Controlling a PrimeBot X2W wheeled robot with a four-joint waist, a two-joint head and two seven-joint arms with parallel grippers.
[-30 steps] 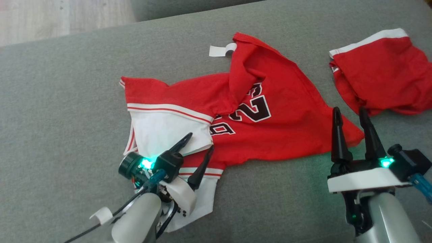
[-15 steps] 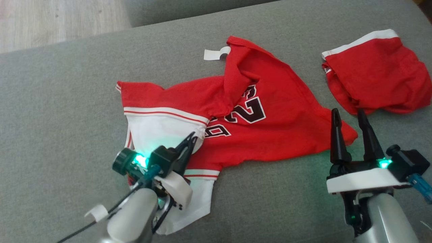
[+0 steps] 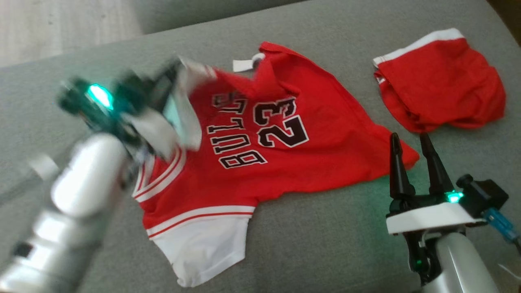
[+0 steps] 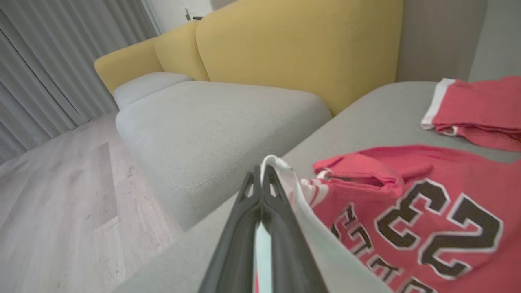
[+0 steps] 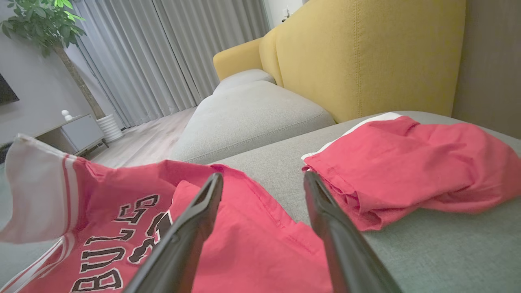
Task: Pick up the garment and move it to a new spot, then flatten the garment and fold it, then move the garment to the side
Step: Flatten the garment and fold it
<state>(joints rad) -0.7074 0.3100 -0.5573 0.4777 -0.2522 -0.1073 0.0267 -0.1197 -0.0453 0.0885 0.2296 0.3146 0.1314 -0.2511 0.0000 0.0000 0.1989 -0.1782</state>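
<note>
**Mia:** What is the left gripper [image 4: 260, 179] doing?

**Ben:** Its two dark fingers are squeezed tight together. A white edge of the red and white cloth shirt [image 3: 285, 162] with black letters is pinched between them. That edge is lifted up off the seat. From the head, this gripper looks blurry.

**Mia:** Which part of the shirt is that?

**Ben:** From the head, it is at about ten o'clock on the shirt. The rest of the shirt lies on the big grey cloth sofa cushion [image 3: 325, 244]. You can read "BULLS" and "23" on it. A white sleeve lies flat at about seven o'clock.

**Mia:** And the right gripper [image 3: 408, 138]?

**Ben:** Its fingers stand wide apart, with nothing between them. It sits at four o'clock from the shirt, just beside the shirt's red corner. I cannot tell if it touches the cloth.

**Mia:** What else is on the cushion?

**Ben:** Crumpled red cloth shorts with a white band [image 3: 439, 85] lie at two o'clock from the shirt, apart from it. A small white paper tag [image 3: 242, 65] sticks out at the shirt's top edge, at about eleven o'clock.

**Mia:** And further away?

**Ben:** The wrist views show a tall yellow cloth sofa back [image 4: 305, 49] behind the cushion. They also show a pale wooden floor [image 4: 61, 195] and long grey curtains [image 5: 163, 53].
</note>
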